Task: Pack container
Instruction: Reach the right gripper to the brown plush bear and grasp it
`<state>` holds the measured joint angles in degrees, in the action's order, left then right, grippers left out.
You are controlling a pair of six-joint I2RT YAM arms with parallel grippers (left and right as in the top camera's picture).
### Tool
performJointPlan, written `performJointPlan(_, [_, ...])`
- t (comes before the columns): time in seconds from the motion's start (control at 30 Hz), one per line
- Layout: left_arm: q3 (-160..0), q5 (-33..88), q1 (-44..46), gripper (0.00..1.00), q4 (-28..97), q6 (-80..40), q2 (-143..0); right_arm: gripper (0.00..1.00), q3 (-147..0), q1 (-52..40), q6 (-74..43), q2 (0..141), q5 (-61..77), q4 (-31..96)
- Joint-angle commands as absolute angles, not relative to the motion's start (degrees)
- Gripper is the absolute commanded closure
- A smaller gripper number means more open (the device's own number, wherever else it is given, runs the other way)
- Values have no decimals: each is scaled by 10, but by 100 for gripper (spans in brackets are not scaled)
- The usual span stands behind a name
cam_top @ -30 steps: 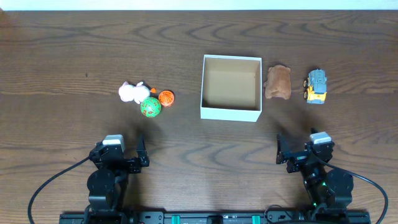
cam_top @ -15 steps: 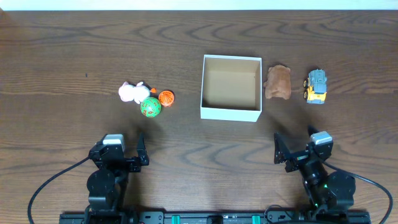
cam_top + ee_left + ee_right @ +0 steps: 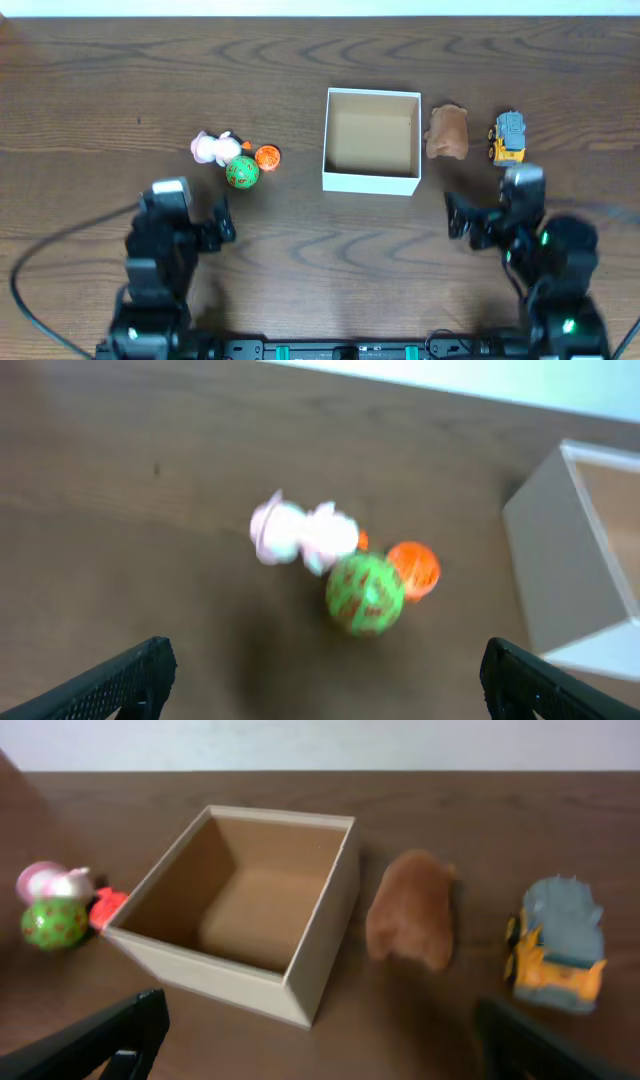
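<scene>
The container (image 3: 370, 183), a square lidless box with white walls and a brown inside, stands at mid table and holds nothing; it also shows in the right wrist view (image 3: 325, 950). Left of it lie a white-and-pink toy (image 3: 210, 148), a green ball (image 3: 242, 172) and an orange ball (image 3: 267, 157). Right of it lie a brown plush (image 3: 447, 131) and a blue-and-yellow toy truck (image 3: 509, 137). My left gripper (image 3: 186, 222) is open and empty, short of the green ball (image 3: 365, 593). My right gripper (image 3: 495, 222) is open and empty, short of the plush (image 3: 412, 920) and the truck (image 3: 560, 945).
The dark wooden table (image 3: 100, 80) stretches bare behind and to the far left. The table's far edge runs along the top of the overhead view. The container's white corner (image 3: 560, 550) stands at the right of the left wrist view.
Both arms have lifted and moved forward toward the toys, the left towards the balls, the right towards the plush and truck. The toys and the container have not moved.
</scene>
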<state>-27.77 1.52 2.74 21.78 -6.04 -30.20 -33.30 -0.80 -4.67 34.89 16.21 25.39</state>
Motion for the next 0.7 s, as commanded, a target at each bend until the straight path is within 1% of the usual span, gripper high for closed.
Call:
performJointPlan(0.0, [-377,17,29,2,244,-67,-420,1,-461,-4,-2,481,133,320])
performJointPlan(0.2, [-526,19,14,2,310,-55,-619,1,-714,-4,42,731,108,486])
performJointPlan(0.3, [-589,31,-9,2,340,-54,-705,1,-818,-4,62,837,107,541])
performJointPlan(0.4, [-641,58,-38,2,368,-54,-777,1,-898,2,63,927,120,568])
performJointPlan(0.53, [-667,69,-69,2,381,-54,-834,1,-932,6,51,993,161,573])
performJointPlan(0.67, [-667,69,-85,2,380,-54,-856,1,-932,6,35,1034,161,528])
